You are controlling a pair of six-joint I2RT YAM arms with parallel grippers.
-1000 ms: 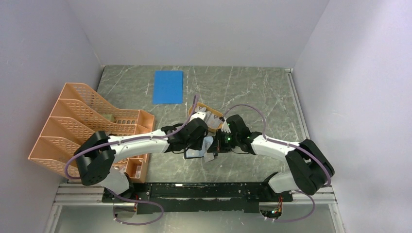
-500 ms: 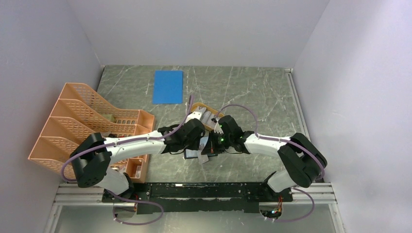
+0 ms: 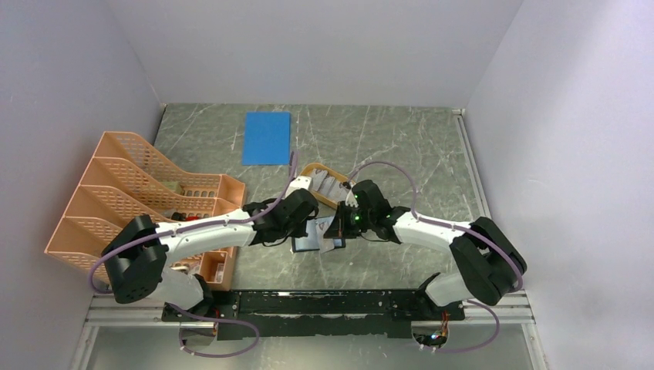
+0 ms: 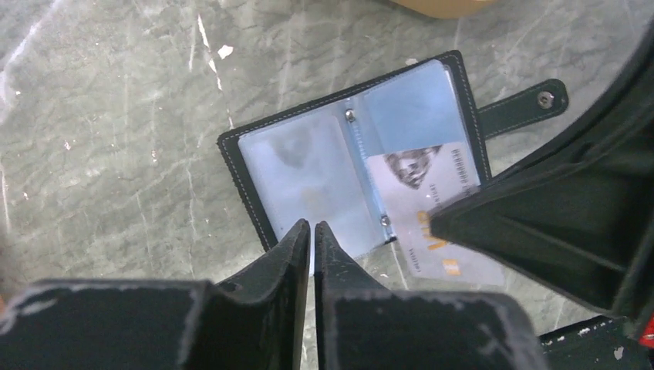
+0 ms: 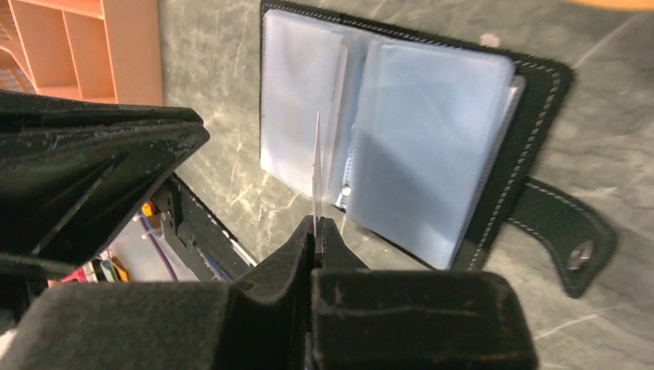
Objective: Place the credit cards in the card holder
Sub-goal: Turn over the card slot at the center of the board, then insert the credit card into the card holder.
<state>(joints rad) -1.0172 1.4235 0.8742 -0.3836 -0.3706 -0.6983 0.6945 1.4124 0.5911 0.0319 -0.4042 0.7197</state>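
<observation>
Well to the left of the card holder (image 4: 301, 169), the orange file rack (image 3: 131, 200) is standing at the edge of the desk (image 4: 116, 116), taking no part. The left tool (image 4: 312, 231) is moving in the air above the card holder's left page. Its jaws are drawn narrow, almost together, with nothing showing between them, and it is not pressing the page down.

The card holder is lying open and flat on the desk, with 2 clear bluish pockets facing up and its snap tab (image 4: 524, 104) sticking out on the right. Across its right pocket, 1 credit card (image 4: 416, 193) is being gripped by the right tool (image 5: 316, 231), which is clamped tight on the card's right long edge. Whether the far end is already under the sleeve I cannot tell.

The step in hand looks like insertion. The next move probably calls for lining the card's edge up with the pocket mouth, then pushing it along the sleeve while the holder is kept from sliding.

The card is carrying a small portrait and orange lettering, too blurred to read, and no brand is legible
</observation>
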